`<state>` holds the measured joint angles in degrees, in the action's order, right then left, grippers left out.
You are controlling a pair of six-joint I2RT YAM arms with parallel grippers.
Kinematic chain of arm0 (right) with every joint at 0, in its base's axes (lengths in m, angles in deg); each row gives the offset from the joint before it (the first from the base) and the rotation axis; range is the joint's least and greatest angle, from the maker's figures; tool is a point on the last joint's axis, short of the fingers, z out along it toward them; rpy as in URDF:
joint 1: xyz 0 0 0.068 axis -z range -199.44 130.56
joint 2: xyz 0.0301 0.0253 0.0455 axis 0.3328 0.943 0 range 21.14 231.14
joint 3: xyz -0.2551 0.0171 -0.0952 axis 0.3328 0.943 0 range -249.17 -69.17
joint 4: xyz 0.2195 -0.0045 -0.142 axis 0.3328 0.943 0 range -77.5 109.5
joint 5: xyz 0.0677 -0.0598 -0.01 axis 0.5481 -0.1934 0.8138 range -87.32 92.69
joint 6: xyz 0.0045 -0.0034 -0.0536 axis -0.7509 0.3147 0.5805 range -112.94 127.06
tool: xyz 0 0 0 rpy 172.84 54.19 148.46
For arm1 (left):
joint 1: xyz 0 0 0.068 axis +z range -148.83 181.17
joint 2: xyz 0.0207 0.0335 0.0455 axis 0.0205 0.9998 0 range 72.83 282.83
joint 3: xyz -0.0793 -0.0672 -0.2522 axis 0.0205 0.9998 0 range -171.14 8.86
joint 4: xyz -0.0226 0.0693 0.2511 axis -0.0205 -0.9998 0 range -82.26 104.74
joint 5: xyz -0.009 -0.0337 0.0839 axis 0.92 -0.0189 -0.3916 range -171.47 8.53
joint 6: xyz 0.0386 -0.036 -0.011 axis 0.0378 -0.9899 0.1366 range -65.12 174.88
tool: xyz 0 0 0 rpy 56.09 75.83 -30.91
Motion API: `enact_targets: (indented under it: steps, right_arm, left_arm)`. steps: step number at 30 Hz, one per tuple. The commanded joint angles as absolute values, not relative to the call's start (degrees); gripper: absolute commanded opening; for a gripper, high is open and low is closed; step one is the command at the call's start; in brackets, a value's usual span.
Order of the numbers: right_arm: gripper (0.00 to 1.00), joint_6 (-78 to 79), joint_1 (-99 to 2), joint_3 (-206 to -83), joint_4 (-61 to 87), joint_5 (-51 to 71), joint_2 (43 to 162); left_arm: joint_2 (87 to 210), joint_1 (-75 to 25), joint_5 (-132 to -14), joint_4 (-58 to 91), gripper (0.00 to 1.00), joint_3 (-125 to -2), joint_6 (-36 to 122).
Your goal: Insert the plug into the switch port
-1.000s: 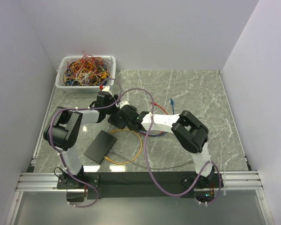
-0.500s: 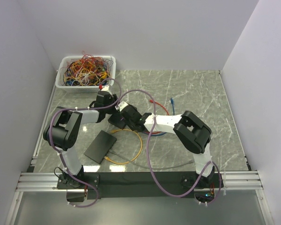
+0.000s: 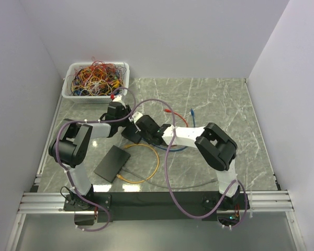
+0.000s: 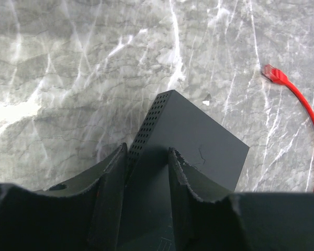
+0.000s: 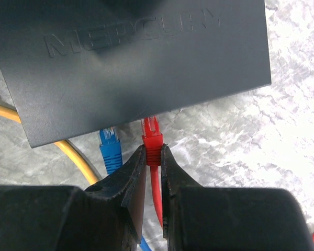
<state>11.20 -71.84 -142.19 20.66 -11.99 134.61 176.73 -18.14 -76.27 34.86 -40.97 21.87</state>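
Right wrist view: right gripper [image 5: 153,153] jaws pinch the red plug [image 5: 152,137], tip at the switch [image 5: 136,63] edge | left gripper [image 4: 148,156] jaws part-open astride the switch corner; we cannot tell if they grip it.

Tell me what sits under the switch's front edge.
A red plug, pinched by the right pincer, and a blue plug beside it meet the switch edge; a yellow cable emerges at its corner. The ports are covered.
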Motion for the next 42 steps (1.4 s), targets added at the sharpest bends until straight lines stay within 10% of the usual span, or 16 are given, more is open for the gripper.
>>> enact_targets:
  steps: [1, 35, 42]
  right_arm:
    - [0.00, 10.66, -70.59, -147.75, 6.44, -9.36, 131.00]
    - [0.00, -1.91, -66.99, -148.36, -14.58, -2.41, 137.34]
    - [0.55, -0.68, -66.99, -139.93, -14.14, -5.57, 126.80]
  left_arm:
    - [180.15, -20.80, -68.11, 26.96, 0.21, -37.82, 22.45]
    - [182.96, -24.93, -66.34, 34.96, 0.17, -28.41, 13.84]
    - [177.26, -24.93, -70.56, 30.84, 0.27, -29.28, 13.49]
